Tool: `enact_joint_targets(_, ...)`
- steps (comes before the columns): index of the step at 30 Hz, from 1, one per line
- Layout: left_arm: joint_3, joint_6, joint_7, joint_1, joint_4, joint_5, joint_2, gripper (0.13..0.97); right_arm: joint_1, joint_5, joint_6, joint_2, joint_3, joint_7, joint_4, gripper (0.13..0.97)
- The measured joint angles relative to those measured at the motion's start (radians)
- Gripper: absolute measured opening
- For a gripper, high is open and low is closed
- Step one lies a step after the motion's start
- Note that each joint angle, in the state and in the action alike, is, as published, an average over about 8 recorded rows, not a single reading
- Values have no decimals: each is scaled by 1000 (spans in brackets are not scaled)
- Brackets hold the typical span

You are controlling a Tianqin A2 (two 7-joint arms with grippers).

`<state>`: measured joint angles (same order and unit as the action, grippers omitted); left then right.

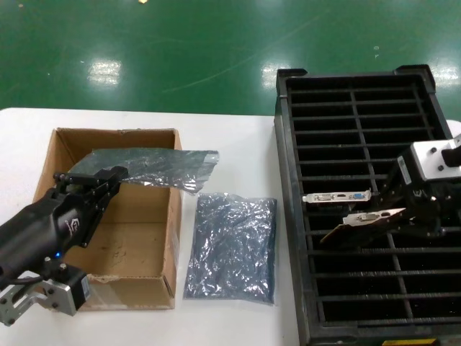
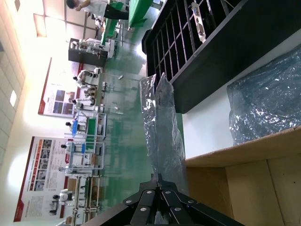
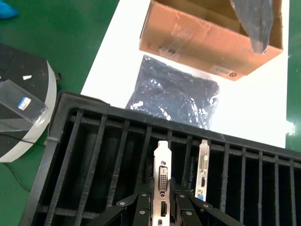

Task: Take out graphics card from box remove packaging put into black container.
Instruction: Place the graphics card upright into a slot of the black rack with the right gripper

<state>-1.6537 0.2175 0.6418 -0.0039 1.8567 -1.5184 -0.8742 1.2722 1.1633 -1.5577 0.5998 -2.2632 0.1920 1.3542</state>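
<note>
While the left gripper (image 1: 115, 175) holds a crinkled silver bag (image 1: 155, 166) up over the cardboard box (image 1: 144, 285), its fingers pressed together on one edge of the plastic, the right gripper (image 1: 398, 213) is over the black crate (image 1: 288, 238) with a graphics card (image 1: 364, 219) pinched between its fingers. In the right wrist view the card's silver bracket (image 3: 162, 176) stands upright between the finger pads, just beside a second card (image 3: 202, 165) that already sits in a neighbouring slot (its blue port shows in the head view). Another empty bag (image 1: 232, 245) lies flat on the white worktop (image 1: 238, 144) between the box and the crate.

The step in hand looks like the last one for this card: seating it in a slot. The next move probably calls for lowering the card straight down between two dividers, keeping it level so the bracket does not catch, before the fingers spread. The held bag looks empty in these views.
</note>
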Motion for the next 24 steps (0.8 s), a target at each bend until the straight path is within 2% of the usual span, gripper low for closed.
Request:
enact_joint_targets(11, 0, 0, 0, 0, 0, 0, 0, 140, -4, 35, -8, 8, 7, 9, 18, 186)
enact_joint_targets(24, 0, 0, 0, 0, 0, 0, 0, 140, 1, 7, 6, -38, -28, -15, -65, 186)
